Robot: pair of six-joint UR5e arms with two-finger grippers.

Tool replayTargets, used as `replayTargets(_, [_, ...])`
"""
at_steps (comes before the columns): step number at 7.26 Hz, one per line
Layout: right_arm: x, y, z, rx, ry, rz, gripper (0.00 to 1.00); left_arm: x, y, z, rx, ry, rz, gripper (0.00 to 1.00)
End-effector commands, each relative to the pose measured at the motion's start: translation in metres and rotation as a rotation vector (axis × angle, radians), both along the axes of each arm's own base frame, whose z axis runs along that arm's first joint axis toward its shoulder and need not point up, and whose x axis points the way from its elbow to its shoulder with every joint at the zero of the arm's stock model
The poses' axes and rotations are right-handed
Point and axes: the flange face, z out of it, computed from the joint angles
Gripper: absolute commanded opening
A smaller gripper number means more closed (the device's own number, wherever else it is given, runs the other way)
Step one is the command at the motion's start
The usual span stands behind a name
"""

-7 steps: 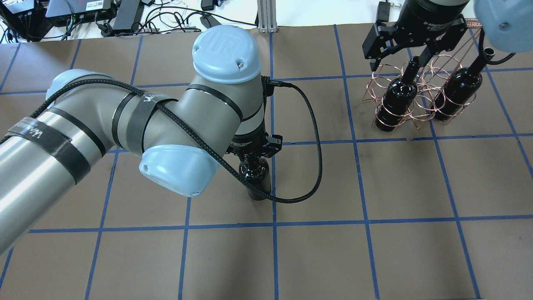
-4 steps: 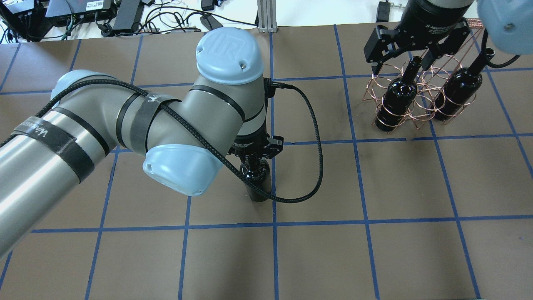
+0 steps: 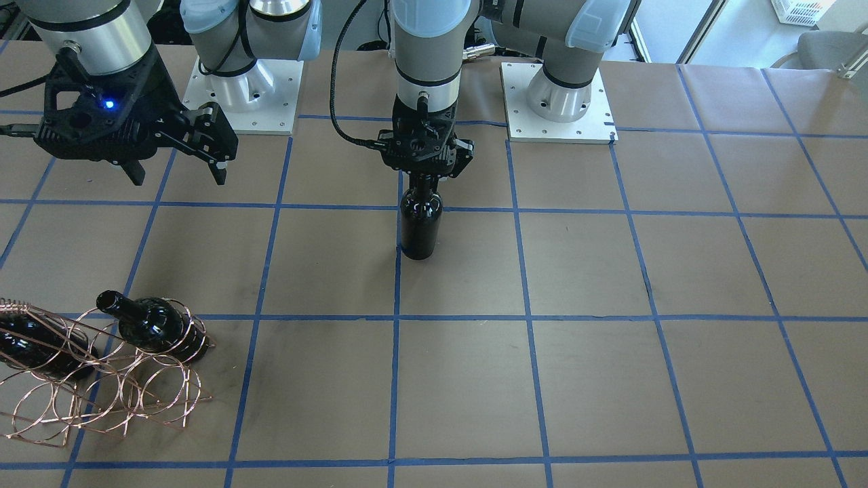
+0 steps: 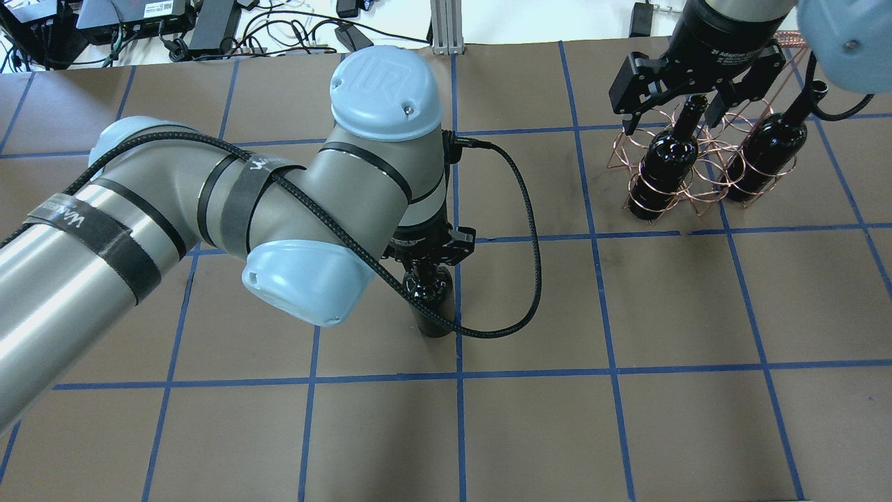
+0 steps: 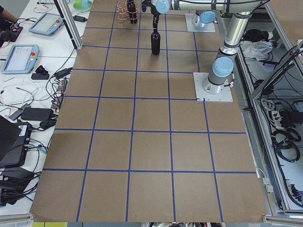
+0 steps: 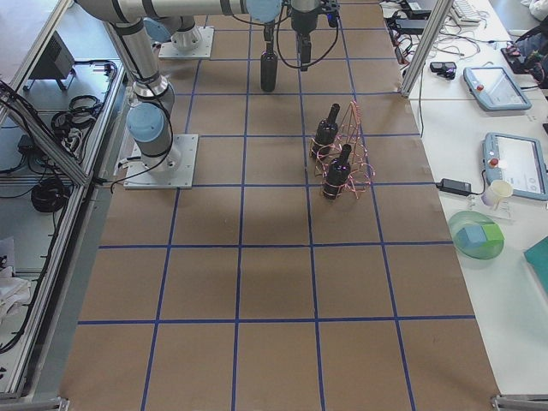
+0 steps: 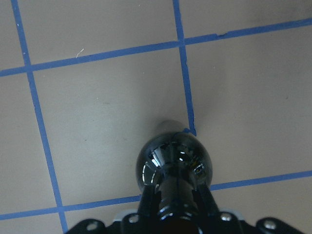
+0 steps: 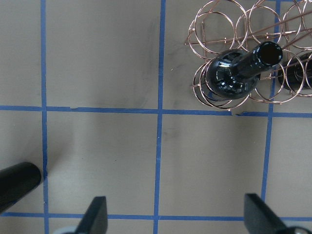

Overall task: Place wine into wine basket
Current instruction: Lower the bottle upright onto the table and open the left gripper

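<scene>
The wine bottle (image 3: 420,227), dark and glossy, stands upright near the table's middle; it also shows in the overhead view (image 4: 433,301) and the left wrist view (image 7: 173,163). My left gripper (image 3: 426,175) is shut on its neck from above, as the left wrist view (image 7: 173,207) shows. The copper wire wine basket (image 4: 702,183) sits at the far right and holds two identical bottles (image 4: 665,167) (image 4: 766,153). My right gripper (image 4: 674,120) is open and empty, hovering above the basket (image 8: 219,19).
Brown paper with a blue tape grid covers the table (image 4: 543,432). Both arm bases (image 3: 556,102) stand at the robot side. Cables and electronics (image 4: 139,21) lie beyond the far edge. The left arm's cable (image 4: 529,265) hangs beside the held bottle.
The right gripper has shifted slightly toward the robot over the basket, still open. The left arm has barely moved, with the bottle still in its grip.
</scene>
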Motion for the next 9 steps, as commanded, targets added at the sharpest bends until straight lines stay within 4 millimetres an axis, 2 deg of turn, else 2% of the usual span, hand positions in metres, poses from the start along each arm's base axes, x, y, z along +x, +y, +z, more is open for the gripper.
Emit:
replayTargets(1, [0.0,0.0,-0.003,0.006,0.0,0.004,1.0,0.0,-0.002,-0.004,0.005,-0.008,0.0,0.32])
replayTargets(2, [0.0,0.001,-0.003,0.007,-0.001,0.003,1.0,0.0,-0.003,-0.005,0.005,-0.011,0.001,0.5])
replayTargets(3, [0.001,0.001,-0.005,0.012,-0.014,-0.003,1.0,0.0,-0.003,-0.005,0.006,-0.01,0.003,0.63])
replayTargets(4, [0.0,0.001,-0.009,0.018,-0.011,0.0,1.0,0.0,-0.003,-0.004,0.003,-0.008,0.002,0.66])
replayTargets(5, [0.0,0.003,-0.009,0.024,-0.003,0.001,1.0,0.002,-0.008,0.004,-0.018,0.001,0.0,0.77])
replayTargets(6, [0.0,0.003,-0.009,0.03,0.0,-0.002,1.0,0.008,-0.016,0.016,-0.064,0.021,0.011,0.93])
replayTargets(7, [0.0,0.003,-0.009,0.029,-0.002,0.0,1.0,0.023,-0.027,0.043,-0.131,0.043,0.037,1.0])
replayTargets(9, [0.002,0.003,-0.008,0.021,-0.012,0.003,1.0,0.082,-0.055,0.097,-0.092,0.02,0.047,1.0])
